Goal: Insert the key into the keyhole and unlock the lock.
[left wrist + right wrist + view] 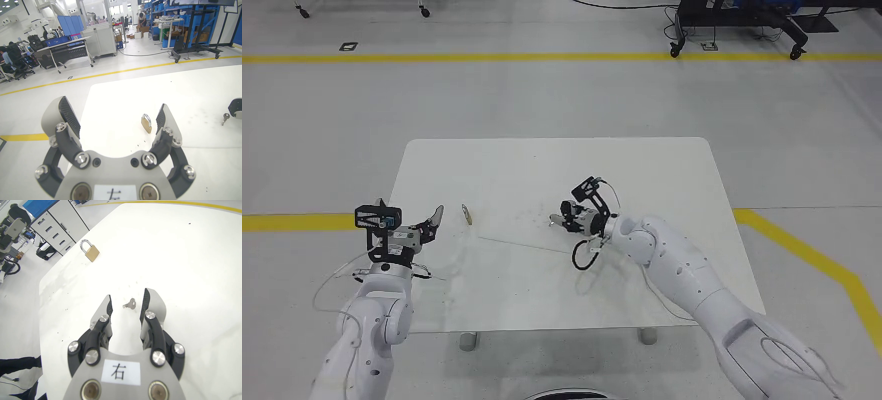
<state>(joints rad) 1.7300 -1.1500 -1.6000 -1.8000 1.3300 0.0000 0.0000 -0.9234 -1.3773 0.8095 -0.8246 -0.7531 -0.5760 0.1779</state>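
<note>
Barely begun: key [130,304] ungrasped, top-view centre, inside spread right gripper [127,294]; brass padlock [146,123] closed, left of centre, near released left gripper [113,102]; grasp, insertion, turn remain.

Bright, even light, which seems to come from lamps overhead, makes the white surface [179,256] glare and wash out in the right wrist view, the lock [91,251] casts only a small soft shadow, and straight lines bend near both wrist views' edges.

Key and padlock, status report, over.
Left gripper open, short of padlock. Right gripper open over key, ungripped. Nothing between key and padlock.
</note>
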